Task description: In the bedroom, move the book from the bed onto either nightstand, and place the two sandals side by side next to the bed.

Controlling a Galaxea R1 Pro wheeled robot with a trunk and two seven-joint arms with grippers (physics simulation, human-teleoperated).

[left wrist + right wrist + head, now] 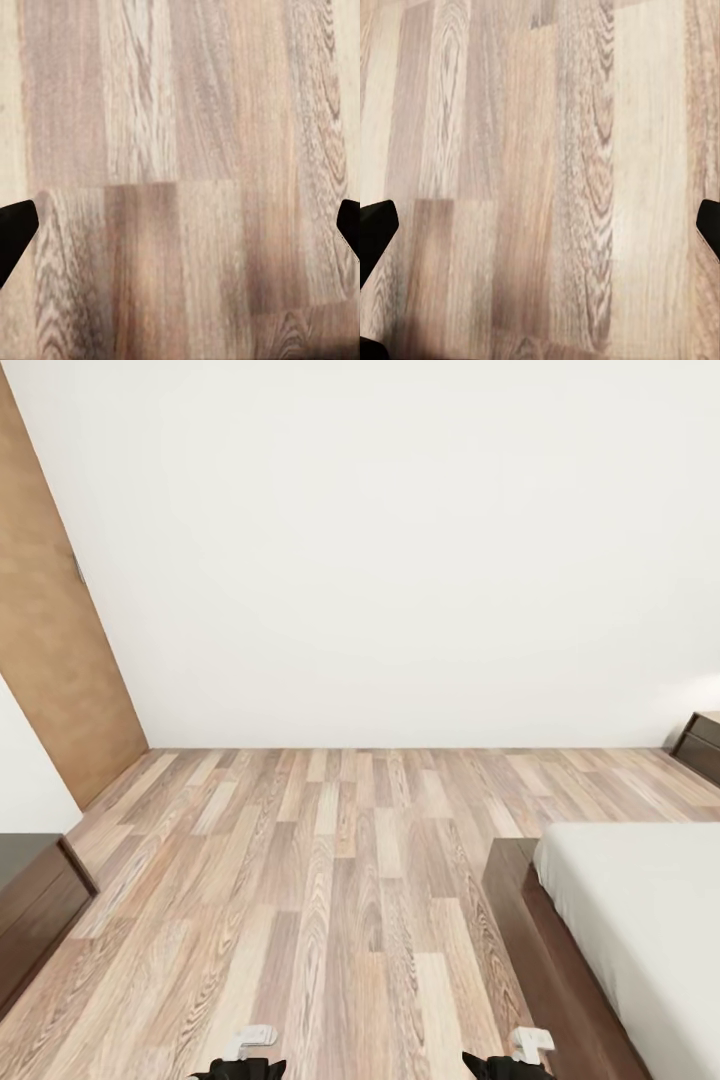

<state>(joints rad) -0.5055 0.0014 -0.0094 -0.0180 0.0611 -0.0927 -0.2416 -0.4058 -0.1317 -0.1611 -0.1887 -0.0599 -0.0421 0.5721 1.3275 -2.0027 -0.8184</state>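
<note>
The robot stood in the bedroom facing a plain white wall (400,550), with the wood-plank floor (330,880) running from near to far and a brown door (55,630) at the far left. The bed (640,920) lay at the near right, its dark frame edging a pale mattress, and on the stretch of mattress in view no book lay; the book and the sandals were not in sight from here. A dark nightstand (702,745) sat at the far right against the wall, and the corner of another dark cabinet (35,905) showed at the near left. By its description, the book should be light, thin and fairly stiff, probably best pinched across one edge or slid toward the mattress rim before lifting; the sandals would likely be light and flexible, with a thin strap or the sole's edge as the hold, though none of this could be checked here. The left gripper (180,236) hung over bare floor with its dark fingertips (15,232) spread wide and nothing between them. The right gripper (540,236) was likewise spread wide, its fingertips (376,232) empty, touching nothing.
</note>
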